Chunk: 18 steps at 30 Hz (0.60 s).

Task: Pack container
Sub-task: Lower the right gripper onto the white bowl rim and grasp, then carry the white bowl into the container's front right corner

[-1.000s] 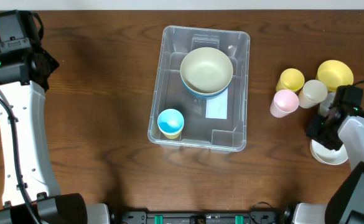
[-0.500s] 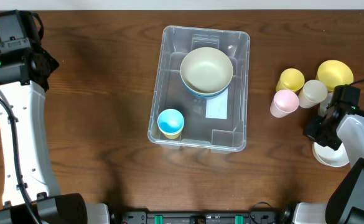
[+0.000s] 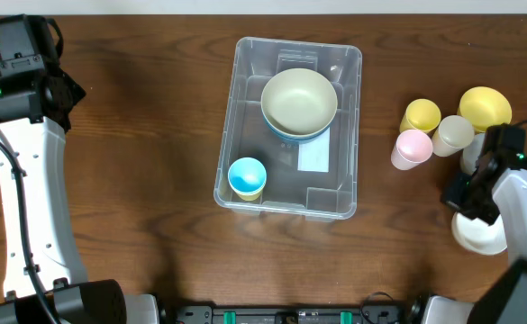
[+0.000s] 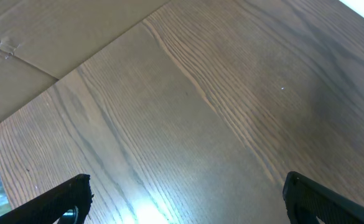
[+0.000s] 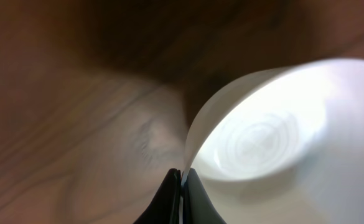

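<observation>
- Clear plastic rectangular container [image 3: 245, 117] at the middle of the dark wooden tabletop [image 3: 137, 180], long sides running near to far, white rectangular label [image 3: 314, 156] on its floor.
- Inside, at the far end: cream round bowl [image 3: 299, 97] nested in a blue round bowl [image 3: 281, 135], only a crescent of the blue rim showing.
- Inside, at the near left corner: small upright cup, blue within and yellow outside [image 3: 247, 175], just beside the wall.
- Right of the container and well apart from it: yellow plastic cup [image 3: 421, 115], pink plastic cup [image 3: 413, 148] and beige plastic cup [image 3: 452, 134] huddled together, touching or just beside one another.
- Yellow round bowl [image 3: 485, 107] at the far right of that cluster.
- Nearer than the cluster, by the right edge: white round bowl [image 3: 481, 236], partly hidden under the right arm.
- Right claw [image 5: 182, 183] pinched onto the thin rim of the white bowl, fingers almost meeting with only the rim between them. Lifted or resting on the wood: cannot tell.
- Left claw [image 4: 188, 199] spread wide with nothing between its fingers, over bare wood at the far left, well apart from the container.
</observation>
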Available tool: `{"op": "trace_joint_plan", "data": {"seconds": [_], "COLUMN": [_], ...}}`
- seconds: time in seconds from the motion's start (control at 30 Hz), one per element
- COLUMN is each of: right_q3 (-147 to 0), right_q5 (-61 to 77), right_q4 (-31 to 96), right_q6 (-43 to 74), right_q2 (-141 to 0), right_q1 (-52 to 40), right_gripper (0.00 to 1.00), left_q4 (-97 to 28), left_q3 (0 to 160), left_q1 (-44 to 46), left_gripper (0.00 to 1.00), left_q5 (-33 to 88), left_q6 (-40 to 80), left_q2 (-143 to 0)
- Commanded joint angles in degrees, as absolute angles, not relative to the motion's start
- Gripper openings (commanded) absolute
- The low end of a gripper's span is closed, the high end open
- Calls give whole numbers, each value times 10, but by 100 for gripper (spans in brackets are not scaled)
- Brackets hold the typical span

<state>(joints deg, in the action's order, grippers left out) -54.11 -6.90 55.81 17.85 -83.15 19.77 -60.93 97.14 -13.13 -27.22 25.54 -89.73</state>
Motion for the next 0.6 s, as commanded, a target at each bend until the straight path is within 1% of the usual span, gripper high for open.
{"op": "trace_joint_plan", "data": {"seconds": [0.0,0.13,0.27,0.37,0.57], "right_q3": [-613,-701,-774,-800,-804], "right_q5": [-66,-42,-32,-34,-93], "right_q4": [588,651,680,655,576], "right_q6": [192,166,151,149,149], "right_q2": [-767,-737,-739,-742,-764], "right_q1": [170,100,-24,-146,-335], "right_gripper": [1,1,1,1,1], "left_q4": [-610,-610,-610,-610,-610], "left_q3": [974,974,974,974,974], "left_q1": [-133,-133,-133,-133,-133], "left_gripper": [98,98,98,98,98], "left_q5": [-281,-281,-281,-281,-281], "left_q6": [260,260,260,260,260], "left_q2": [-900,-900,-900,-900,-900]}}
